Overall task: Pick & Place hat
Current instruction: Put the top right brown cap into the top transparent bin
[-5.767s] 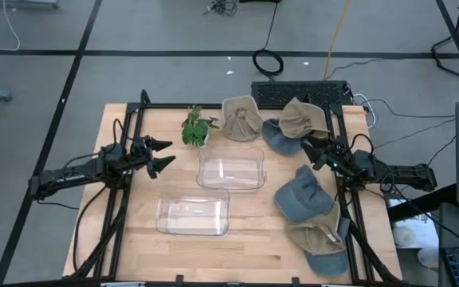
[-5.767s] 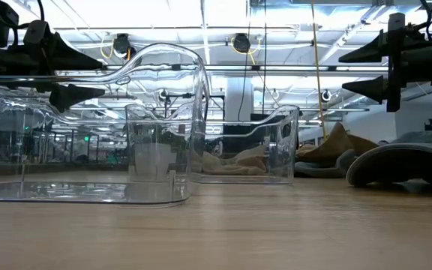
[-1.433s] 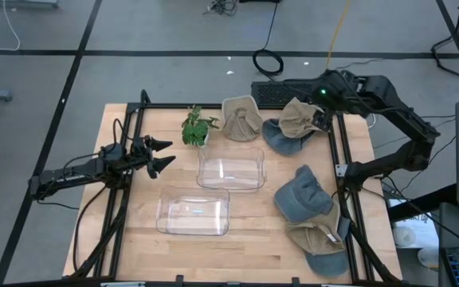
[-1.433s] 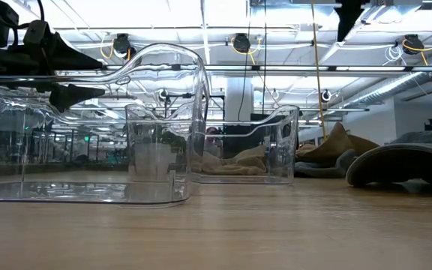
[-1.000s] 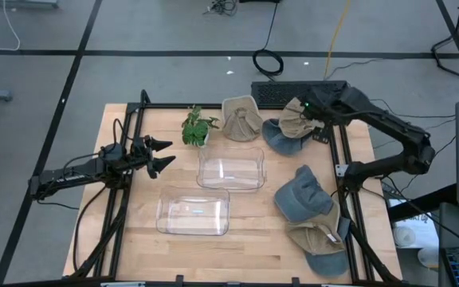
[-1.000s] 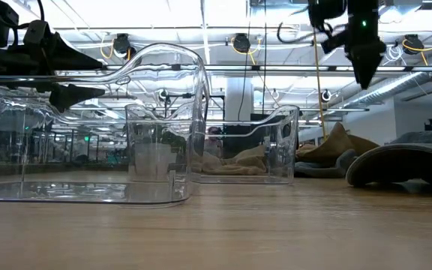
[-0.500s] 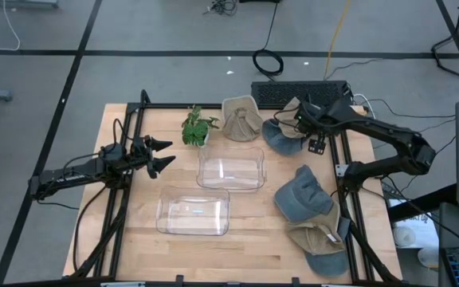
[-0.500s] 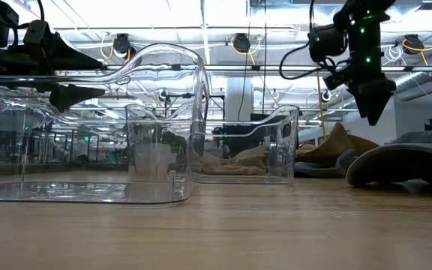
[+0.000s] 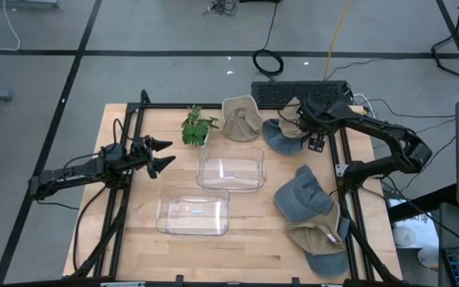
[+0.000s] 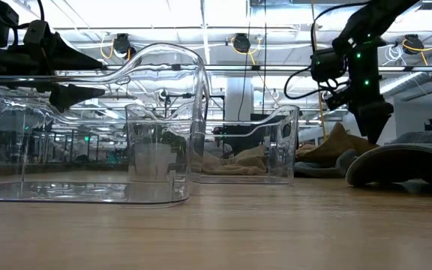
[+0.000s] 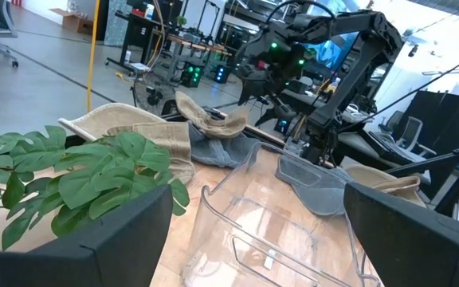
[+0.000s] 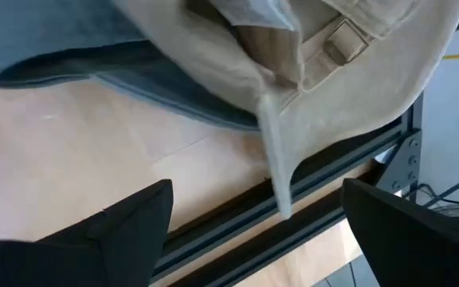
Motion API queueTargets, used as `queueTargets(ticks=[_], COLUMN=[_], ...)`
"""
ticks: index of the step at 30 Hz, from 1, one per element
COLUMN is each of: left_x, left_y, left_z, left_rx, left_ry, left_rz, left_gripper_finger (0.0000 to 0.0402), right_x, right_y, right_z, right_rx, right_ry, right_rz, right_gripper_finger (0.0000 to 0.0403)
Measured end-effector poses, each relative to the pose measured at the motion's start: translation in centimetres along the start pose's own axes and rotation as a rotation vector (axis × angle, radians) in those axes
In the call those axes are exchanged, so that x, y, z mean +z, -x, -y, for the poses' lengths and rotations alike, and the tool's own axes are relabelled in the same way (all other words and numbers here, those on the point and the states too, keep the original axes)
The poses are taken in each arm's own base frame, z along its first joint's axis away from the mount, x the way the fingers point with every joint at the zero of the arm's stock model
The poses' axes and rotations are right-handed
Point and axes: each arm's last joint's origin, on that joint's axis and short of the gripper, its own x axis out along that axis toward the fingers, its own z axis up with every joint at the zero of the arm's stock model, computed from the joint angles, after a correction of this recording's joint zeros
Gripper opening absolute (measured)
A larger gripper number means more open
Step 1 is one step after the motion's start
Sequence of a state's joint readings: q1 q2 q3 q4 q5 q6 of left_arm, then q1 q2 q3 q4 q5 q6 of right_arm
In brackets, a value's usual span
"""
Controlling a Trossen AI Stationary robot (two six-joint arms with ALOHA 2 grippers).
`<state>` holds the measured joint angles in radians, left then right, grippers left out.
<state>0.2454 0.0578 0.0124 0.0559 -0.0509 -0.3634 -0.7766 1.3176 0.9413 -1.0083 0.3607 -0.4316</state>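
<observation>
A tan hat with a blue brim (image 9: pixel 287 127) lies on the table's far right part, partly over the black frame rail. My right gripper (image 9: pixel 300 119) is open and points down just above its tan crown (image 10: pixel 336 144). In the right wrist view the hat's tan rear edge with its strap buckle (image 12: pixel 343 41) lies between my spread fingers (image 12: pixel 257 187), which stand apart from it. My left gripper (image 9: pixel 166 155) waits open at the table's left, above the table. Other hats rest on the table: a tan one (image 9: pixel 241 118), a blue one (image 9: pixel 303 194), and a tan and blue one (image 9: pixel 317 241).
Two clear plastic bins sit mid-table, one farther (image 9: pixel 230 169) and one nearer (image 9: pixel 194 210). A small green plant (image 9: pixel 198 126) stands by the far edge. Black frame rails (image 9: pixel 335 151) run along the table's right and left sides. A keyboard (image 9: pixel 293 91) lies beyond the far edge.
My right gripper has come down from high above the table's far right corner onto the tan and blue hat. It now hangs at crown height. The hats have stayed where they were.
</observation>
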Motion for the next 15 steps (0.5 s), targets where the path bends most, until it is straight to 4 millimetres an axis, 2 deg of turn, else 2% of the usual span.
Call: queueTargets(ticks=[11,15], left_x=[0.0,0.0], left_y=[0.0,0.0], left_z=[0.0,0.0], left_rx=[0.000,0.000], left_ry=[0.000,0.000], left_rz=[0.000,0.000], left_gripper_finger=[0.0379,0.0379], right_x=[0.7,0.8], right_y=[-2.6,-3.1], right_z=[1.5,1.7], right_rx=[0.017,0.029], right_ry=[0.012,0.007], right_rz=[-0.050,-0.065], right_gripper_finger=[0.0347,0.0317])
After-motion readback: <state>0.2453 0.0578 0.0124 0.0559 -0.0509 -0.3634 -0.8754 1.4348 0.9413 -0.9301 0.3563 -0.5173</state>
